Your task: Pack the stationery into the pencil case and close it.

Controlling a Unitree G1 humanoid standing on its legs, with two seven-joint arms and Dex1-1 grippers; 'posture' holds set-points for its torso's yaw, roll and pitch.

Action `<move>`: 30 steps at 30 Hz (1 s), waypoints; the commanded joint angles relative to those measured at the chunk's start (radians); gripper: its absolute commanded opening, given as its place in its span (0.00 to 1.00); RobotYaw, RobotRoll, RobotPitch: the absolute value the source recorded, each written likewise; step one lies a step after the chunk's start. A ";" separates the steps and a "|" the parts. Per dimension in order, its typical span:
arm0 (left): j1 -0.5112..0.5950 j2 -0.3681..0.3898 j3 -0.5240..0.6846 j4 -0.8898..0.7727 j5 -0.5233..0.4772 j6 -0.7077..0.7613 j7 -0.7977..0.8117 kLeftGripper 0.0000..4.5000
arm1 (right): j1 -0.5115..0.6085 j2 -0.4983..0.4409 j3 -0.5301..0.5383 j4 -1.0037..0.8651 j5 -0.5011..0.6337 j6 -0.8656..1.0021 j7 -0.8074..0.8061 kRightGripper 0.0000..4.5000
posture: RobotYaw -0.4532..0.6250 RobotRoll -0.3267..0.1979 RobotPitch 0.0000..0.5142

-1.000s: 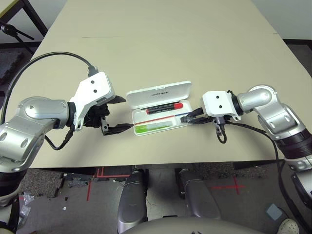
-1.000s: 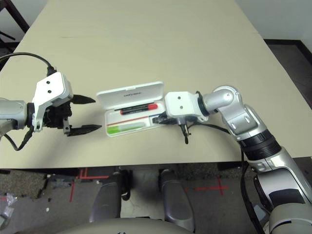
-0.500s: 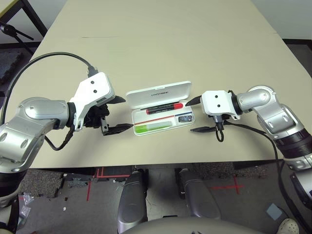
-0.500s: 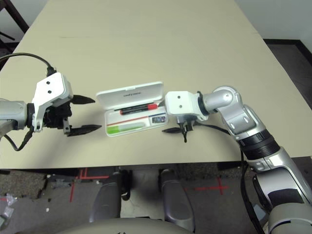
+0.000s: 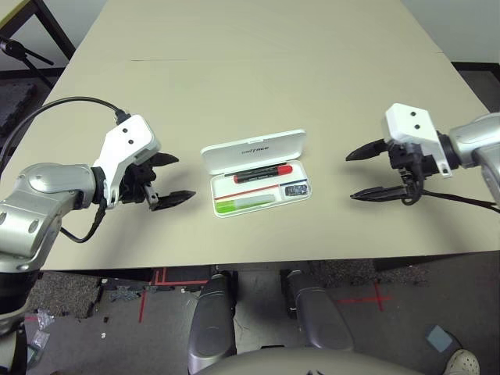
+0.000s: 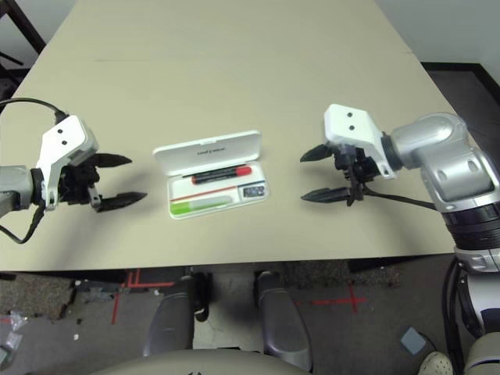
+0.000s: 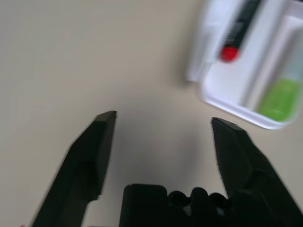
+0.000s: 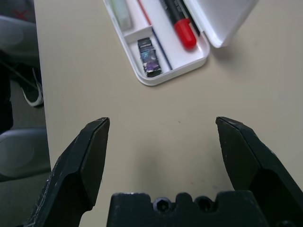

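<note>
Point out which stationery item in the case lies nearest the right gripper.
The small dark block, in the compartment at the case's right end; the red-capped marker and green highlighter reach less far right.

Soft, even overhead light, no harsh glare
Between your left gripper's open jaws (image 7: 164, 118) a faint shadow pools on the table (image 7: 71, 56); beyond them the pencil case (image 7: 227, 87) blurs. Your right wrist view looks crisper, dimmer, with another soft shadow between the jaws.
</note>
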 commanded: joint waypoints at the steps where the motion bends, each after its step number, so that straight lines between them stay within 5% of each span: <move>1: -0.028 -0.032 -0.016 0.083 0.035 -0.011 0.036 0.61 | 0.017 -0.008 -0.014 -0.038 0.027 0.025 0.000 1.00 | 0.40 0.62 0.41; 8: -0.117 -0.118 -0.050 0.239 0.129 -0.083 0.124 0.01 | 0.040 -0.010 -0.019 -0.070 0.045 0.046 -0.024 1.00 | 0.39 0.62 0.40; 19: -0.261 -0.281 -0.087 0.348 0.155 -0.218 0.129 0.01 | 0.059 -0.005 0.001 -0.087 0.032 0.049 -0.055 1.00 | 0.37 0.62 0.38; 30: -0.210 -0.292 -0.130 0.178 0.080 -0.187 -0.040 0.01 | 0.059 -0.003 0.002 -0.087 0.015 0.039 -0.078 1.00 | 0.37 0.62 0.37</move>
